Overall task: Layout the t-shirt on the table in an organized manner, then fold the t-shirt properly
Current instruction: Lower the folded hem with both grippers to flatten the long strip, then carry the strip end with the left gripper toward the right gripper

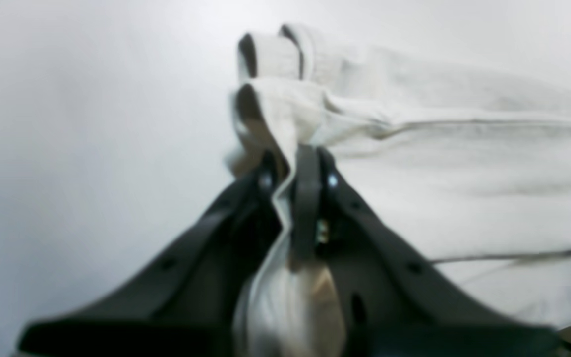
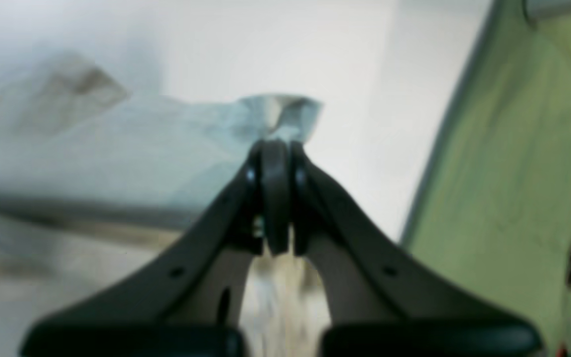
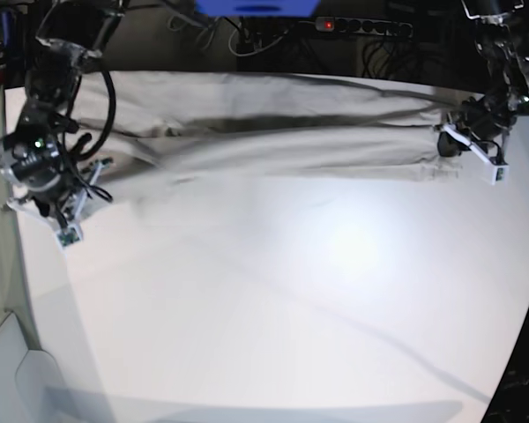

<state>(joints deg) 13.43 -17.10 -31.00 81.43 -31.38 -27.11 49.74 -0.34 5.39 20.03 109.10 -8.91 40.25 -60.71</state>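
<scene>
The t-shirt (image 3: pixel 264 123) is being held stretched into a long band across the far part of the table (image 3: pixel 273 300), between the two grippers. In the left wrist view, the left gripper (image 1: pixel 298 163) is being kept closed on a gathered edge of the cloth: fabric is being pinched between the dark fingers (image 1: pixel 308 198), with a bunch trailing back behind the tips and rolled folds standing just beyond them. The rest of the garment is being spread away to one side of the fingers, over the white surface.

In the right wrist view, the right gripper (image 2: pixel 275 148) is being held fully closed, its fingers (image 2: pixel 275 198) pressed together, and a small tuft of cloth is being nipped right at the tips, poking out just beyond them. The cloth is being drawn off to one side of these fingers as well; it is blurred there. A green surface (image 2: pixel 513 173) is being shown on the opposite side, well apart from the tips.
</scene>
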